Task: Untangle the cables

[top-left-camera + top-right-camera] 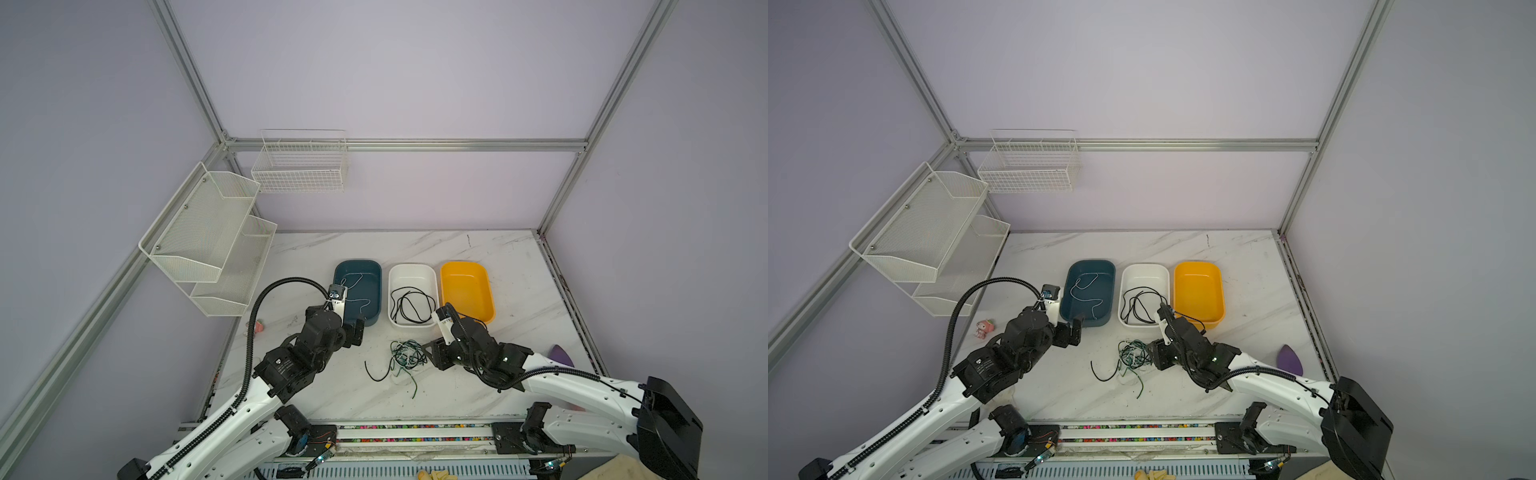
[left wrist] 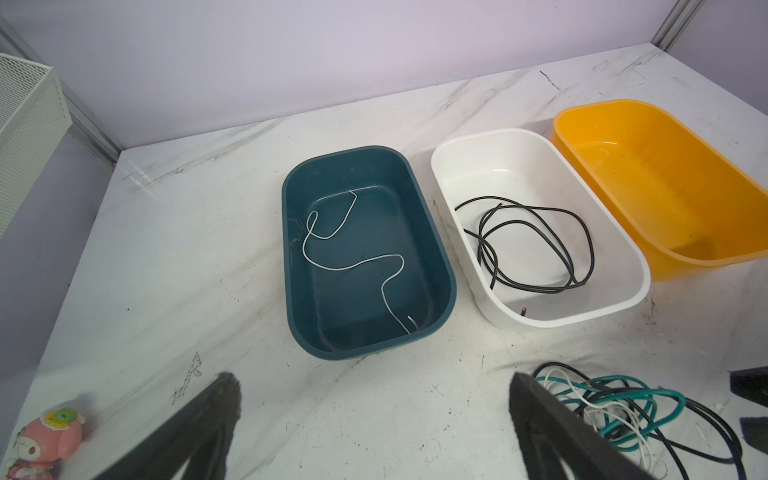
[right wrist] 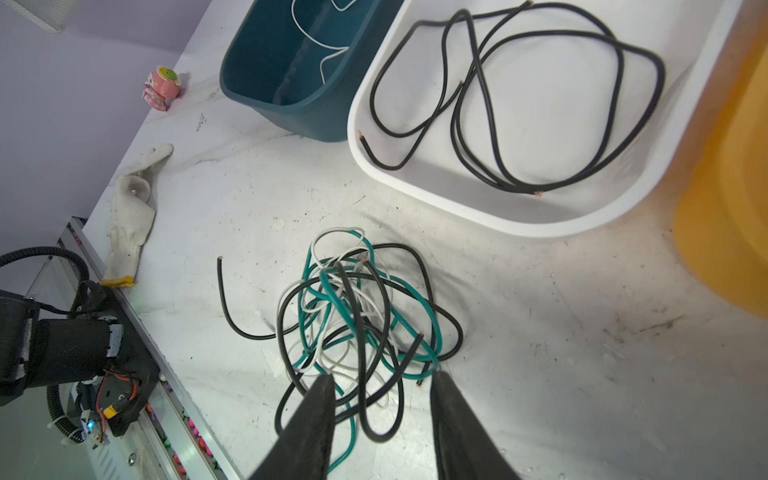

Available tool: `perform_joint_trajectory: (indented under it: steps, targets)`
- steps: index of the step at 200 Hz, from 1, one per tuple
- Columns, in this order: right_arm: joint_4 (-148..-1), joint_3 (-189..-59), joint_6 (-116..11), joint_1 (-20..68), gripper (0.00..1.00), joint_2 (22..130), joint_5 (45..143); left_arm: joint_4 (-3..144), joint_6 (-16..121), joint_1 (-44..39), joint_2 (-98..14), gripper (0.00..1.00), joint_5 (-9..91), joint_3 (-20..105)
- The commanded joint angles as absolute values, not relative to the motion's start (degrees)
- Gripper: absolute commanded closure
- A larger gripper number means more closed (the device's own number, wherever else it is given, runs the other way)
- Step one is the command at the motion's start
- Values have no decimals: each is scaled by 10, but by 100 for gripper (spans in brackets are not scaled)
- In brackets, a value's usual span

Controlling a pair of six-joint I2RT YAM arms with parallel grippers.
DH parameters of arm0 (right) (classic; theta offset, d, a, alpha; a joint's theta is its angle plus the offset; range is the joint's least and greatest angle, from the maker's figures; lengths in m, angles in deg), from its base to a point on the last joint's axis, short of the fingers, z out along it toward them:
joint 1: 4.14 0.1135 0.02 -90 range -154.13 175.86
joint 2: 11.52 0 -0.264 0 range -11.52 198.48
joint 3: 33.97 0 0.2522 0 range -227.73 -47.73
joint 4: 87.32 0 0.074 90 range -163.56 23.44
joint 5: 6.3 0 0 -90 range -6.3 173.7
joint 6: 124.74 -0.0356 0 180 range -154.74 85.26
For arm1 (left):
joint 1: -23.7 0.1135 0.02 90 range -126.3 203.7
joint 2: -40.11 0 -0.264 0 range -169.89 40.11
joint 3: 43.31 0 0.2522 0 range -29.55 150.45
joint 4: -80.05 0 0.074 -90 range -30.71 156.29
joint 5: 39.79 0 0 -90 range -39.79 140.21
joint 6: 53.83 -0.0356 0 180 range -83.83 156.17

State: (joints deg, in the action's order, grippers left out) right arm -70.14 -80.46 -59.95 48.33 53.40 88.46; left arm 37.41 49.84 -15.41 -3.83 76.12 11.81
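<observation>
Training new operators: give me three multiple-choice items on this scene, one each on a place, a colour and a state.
1. The tangle lies: A) in the yellow tub B) on the table near the white tub C) in the basket
2. The cable in the blue tub is: A) white B) black C) green
3. The left gripper is: A) shut on a cable B) open C) shut, empty
Key: 1B, strands heaped on marble; 2A, pale line on the blue floor; 3B, jaws wide apart.
</observation>
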Motion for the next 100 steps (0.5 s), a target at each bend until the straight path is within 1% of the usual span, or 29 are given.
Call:
perform_joint_trajectory:
  steps: [1, 34, 82, 100]
  targets:
    - [-713, -796, -613, 491, 60, 538, 877, 378, 488, -153, -38, 0, 760, 125]
    - [-730, -785, -617, 497, 63, 545, 881, 379, 487, -153, -40, 0, 760, 125]
    - [-752, -777, -615, 498, 70, 550, 879, 378, 488, -153, -46, 0, 760, 126]
    - [-758, -781, -614, 498, 74, 558, 880, 378, 488, -153, -47, 0, 760, 126]
